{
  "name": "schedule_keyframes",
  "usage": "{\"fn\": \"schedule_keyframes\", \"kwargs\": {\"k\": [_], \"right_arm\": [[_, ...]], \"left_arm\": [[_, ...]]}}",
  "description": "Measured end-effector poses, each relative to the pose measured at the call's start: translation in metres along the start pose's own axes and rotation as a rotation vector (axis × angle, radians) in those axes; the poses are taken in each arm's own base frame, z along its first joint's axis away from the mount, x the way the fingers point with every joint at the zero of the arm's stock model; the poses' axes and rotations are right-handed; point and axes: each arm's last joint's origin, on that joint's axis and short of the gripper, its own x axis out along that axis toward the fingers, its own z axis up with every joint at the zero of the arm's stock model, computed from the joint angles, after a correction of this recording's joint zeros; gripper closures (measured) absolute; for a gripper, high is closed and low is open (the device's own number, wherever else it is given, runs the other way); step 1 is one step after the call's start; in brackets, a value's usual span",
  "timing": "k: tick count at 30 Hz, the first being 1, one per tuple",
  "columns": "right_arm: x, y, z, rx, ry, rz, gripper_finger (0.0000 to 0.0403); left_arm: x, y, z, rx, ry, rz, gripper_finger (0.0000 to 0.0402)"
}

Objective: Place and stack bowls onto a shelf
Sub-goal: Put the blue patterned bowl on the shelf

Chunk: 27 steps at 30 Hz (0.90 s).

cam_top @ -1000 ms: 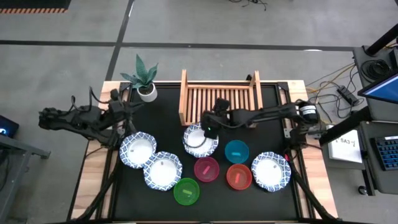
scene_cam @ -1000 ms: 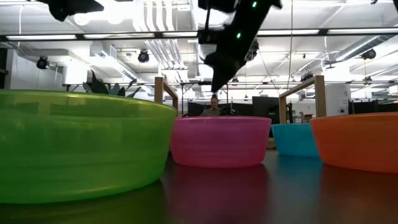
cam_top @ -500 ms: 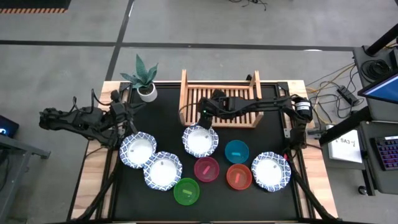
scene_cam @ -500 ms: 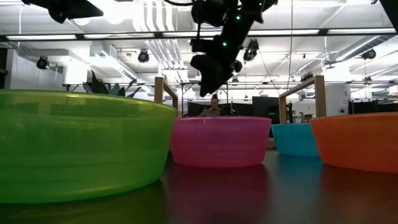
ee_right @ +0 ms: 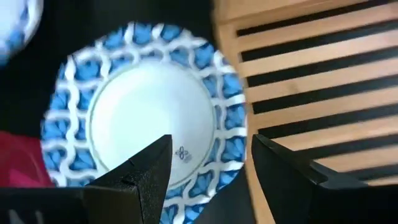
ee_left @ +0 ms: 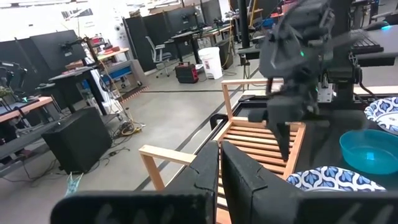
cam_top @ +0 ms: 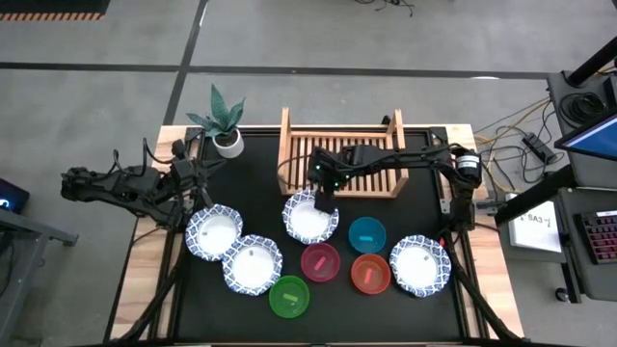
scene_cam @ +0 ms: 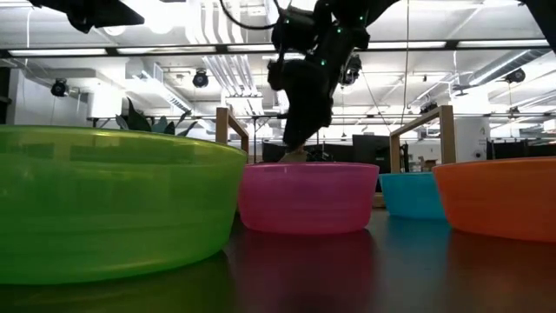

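Open right gripper (ee_right: 208,163) above blue-rimmed bowl (ee_right: 146,109) beside shelf (ee_right: 311,81).

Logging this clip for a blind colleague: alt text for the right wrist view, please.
The right gripper, fingers open, hangs directly over a white bowl with a blue patterned rim on the black table, beside the wooden slatted shelf.

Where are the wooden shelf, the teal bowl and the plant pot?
shelf (cam_top: 352,154): high view, on its slats.
teal bowl (cam_top: 367,234): high view, on its inside bottom.
plant pot (cam_top: 228,145): high view, on its white rim.
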Motion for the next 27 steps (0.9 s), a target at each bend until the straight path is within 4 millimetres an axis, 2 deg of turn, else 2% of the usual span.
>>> {"fn": "schedule_keyframes", "kwargs": {"k": [4,11,19,23,27], "right_arm": [[0.011,-0.008,-0.004,0.0,0.017,-0.126,0.0193],[0.022,-0.009,-0.013,0.023,0.01,-0.122,0.0193],[0.051,-0.01,-0.025,0.065,0.011,-0.095,0.0199],[0.051,-0.011,-0.024,0.074,-0.001,-0.099,0.0237],[0.051,-0.011,-0.024,0.091,-0.003,-0.098,0.0307]], "left_arm": [[0.0,0.0,-0.001,0.007,0.007,-0.001,0.0402],[0.0,0.0,-0.001,0.01,0.01,-0.001,0.0402],[0.0,0.0,-0.001,0.009,0.009,-0.001,0.0402],[0.0,0.0,-0.001,0.007,0.008,-0.001,0.0402],[0.0,0.0,-0.001,0.007,0.007,-0.001,0.0402]]}}
